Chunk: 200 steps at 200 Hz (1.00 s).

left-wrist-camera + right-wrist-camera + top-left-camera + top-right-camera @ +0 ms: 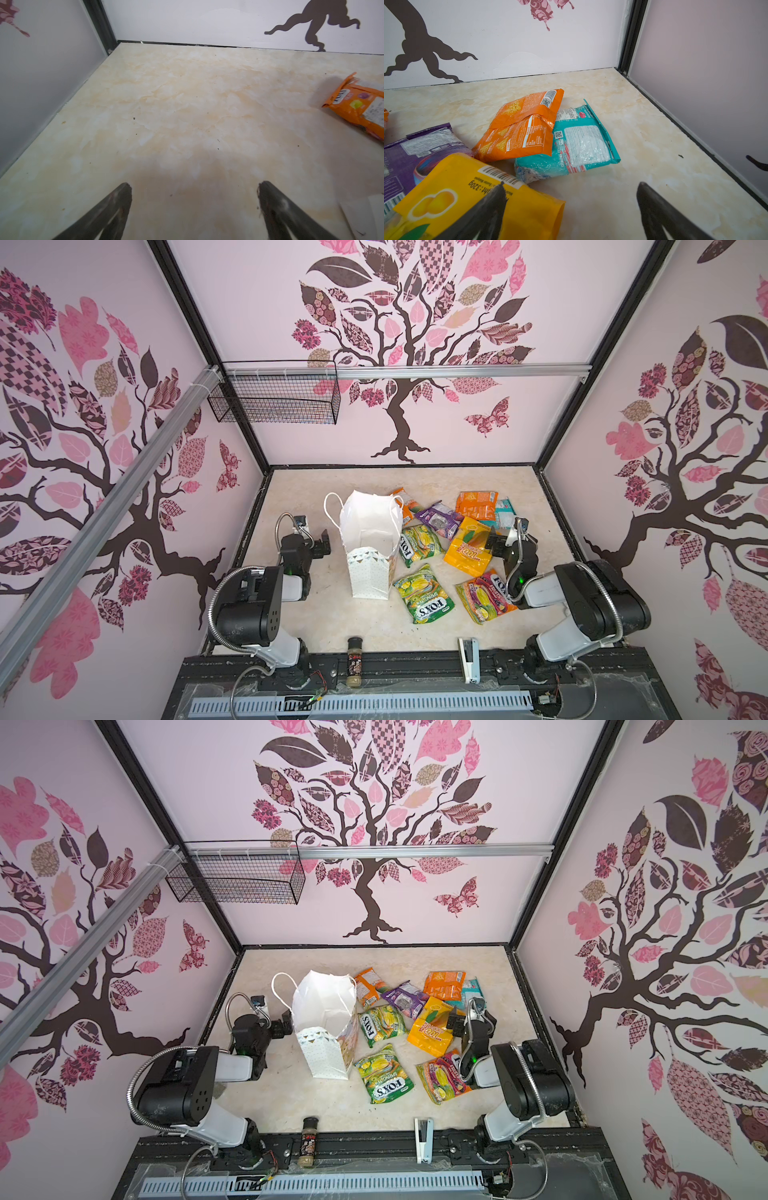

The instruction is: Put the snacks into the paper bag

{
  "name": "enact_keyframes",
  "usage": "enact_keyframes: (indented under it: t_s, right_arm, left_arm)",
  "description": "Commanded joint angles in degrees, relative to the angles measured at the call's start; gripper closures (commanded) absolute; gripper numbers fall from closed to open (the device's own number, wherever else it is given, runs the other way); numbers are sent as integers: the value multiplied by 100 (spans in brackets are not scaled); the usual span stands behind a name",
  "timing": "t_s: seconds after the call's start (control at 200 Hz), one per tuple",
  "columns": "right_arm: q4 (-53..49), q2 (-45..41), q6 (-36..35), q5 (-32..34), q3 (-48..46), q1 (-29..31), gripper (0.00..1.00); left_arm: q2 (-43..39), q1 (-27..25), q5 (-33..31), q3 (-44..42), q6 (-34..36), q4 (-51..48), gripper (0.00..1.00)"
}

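Snacks are all lying out on the desk, spread to the right of the paper bag. The bag's standing upright, left of the pile, mouth open. Two green FOX'S packets sit just beside it, one nearer than the other. Farther right there's a yellow packet, a purple packet, and an orange packet lapping over a teal packet at the far right.

Left gripper is spread wide over bare desk left of the bag, nothing in it. Right gripper is also wide apart and empty, one finger over the yellow packet's edge; can't tell if it touches. A spice jar and stapler lie along the near edge.
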Motion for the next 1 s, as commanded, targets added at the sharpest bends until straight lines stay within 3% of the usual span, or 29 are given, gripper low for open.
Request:
enact_keyframes:
  t_s: [0.0,0.17,0.295,0.355,0.44,0.505,0.595,0.655,0.745,0.815,0.89,0.995]
  right_arm:
    - [91,-52,64,17,124,-27,1]
    - [108,-257,7,162,105,-32,0]
    - [-2460,-1328,130,-43,1039,1,0]
    - [-3882,-1829,391,-579,1701,5,1]
    - [-5862,-2486,1472,-1330,2585,70,3]
    - [-6432,-2995,2075,-1630,2756,323,5]
    - [-6598,-3554,2176,-1409,2757,1120,6]
    - [-6876,-3764,2318,-1221,2966,1664,8]
    - [-7355,-3896,2136,-1668,3327,2217,8]
    - [-7969,-3923,2049,-1836,3656,2268,8]
    - [-8417,-4043,1937,-1872,3855,2276,9]
    - [-8403,-4318,1905,-2293,3761,2274,11]
  left_arm:
    - [-446,-171,-809,462,-57,-727,2]
    - [-1397,-178,-1061,600,-443,-1742,2]
    - [-2546,-179,-1299,1231,-1109,-3868,2]
    - [-3009,-163,-1560,1508,-1591,-4655,2]
    - [-3552,-136,-1483,1903,-2043,-5557,2]
    - [-3819,-127,-1272,2251,-2120,-6001,2]
    - [-3945,-89,-1131,2958,-2176,-6809,2]
    - [-3982,58,-594,3450,-2245,-7422,2]
    - [-4205,317,632,3685,-2175,-7985,2]
    - [-4466,454,1136,3559,-2070,-8023,2]
    - [-4550,593,1081,3833,-2295,-8363,2]
    - [-4633,610,2095,4120,-2386,-8352,2]
